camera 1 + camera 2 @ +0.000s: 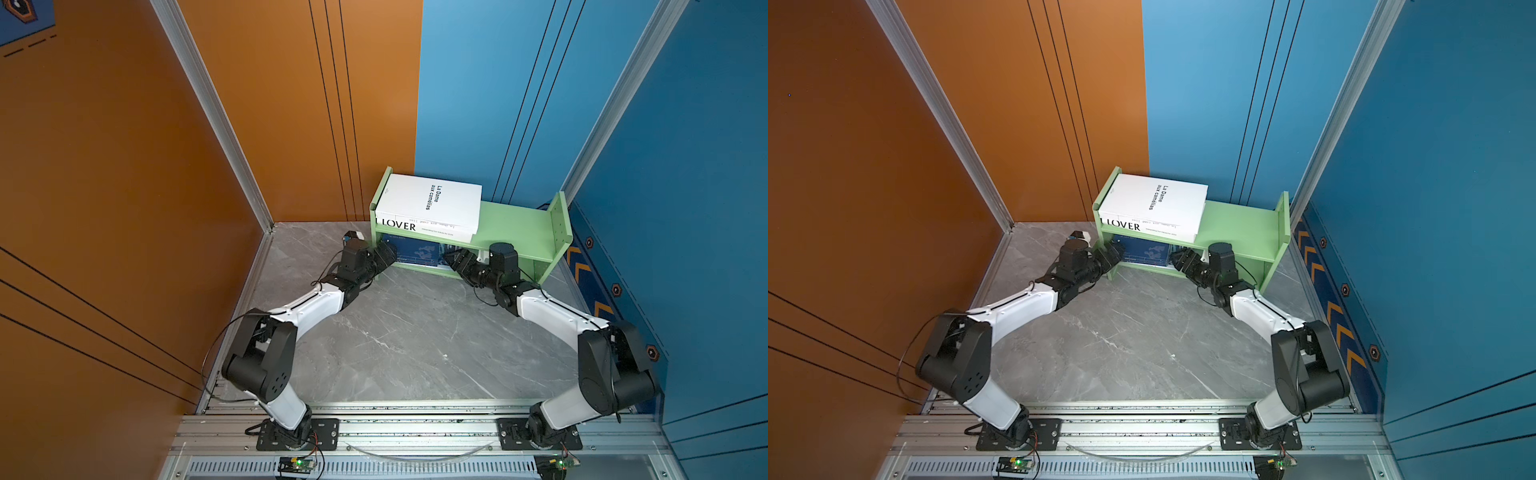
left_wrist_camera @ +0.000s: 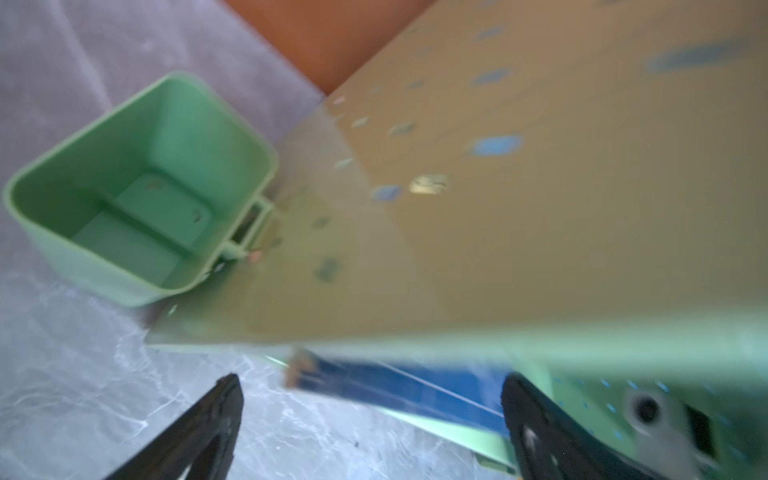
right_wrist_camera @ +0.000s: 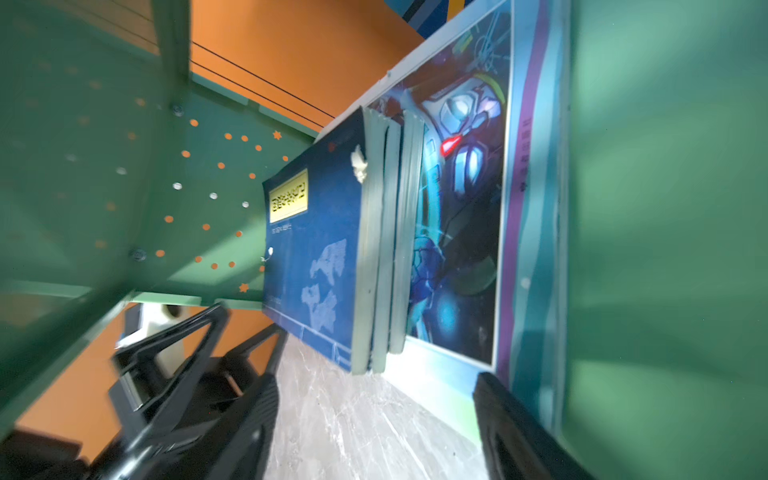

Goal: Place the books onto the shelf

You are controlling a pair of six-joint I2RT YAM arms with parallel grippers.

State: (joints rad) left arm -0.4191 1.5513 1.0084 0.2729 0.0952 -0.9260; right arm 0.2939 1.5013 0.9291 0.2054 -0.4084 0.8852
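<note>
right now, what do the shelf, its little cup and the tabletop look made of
Shelf: matte light-green paint on thin perforated panels, wood or metal unclear. Cup: likely moulded plastic, smooth rounded corners. Tabletop: grey marble-look slab, white veins, possibly laminate.

shelf [image 1: 559, 224]: at the tabletop's [image 1: 395, 332] back edge.
upper tier [image 1: 519, 226]: thick books [image 1: 430, 199] stacked, left end.
lower tier [image 1: 419, 270]: thin books [image 3: 316, 257] on magazine [image 3: 461, 208], just beyond my right gripper [image 3: 374, 386].
cup [image 2: 137, 191]: outside shelf's left panel.

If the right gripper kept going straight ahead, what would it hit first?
Most likely the page edges of the navy books, stacked against the picture magazine in the shelf's lower tier. The right gripper, jaws open, faces them; depth is unclear.
</note>
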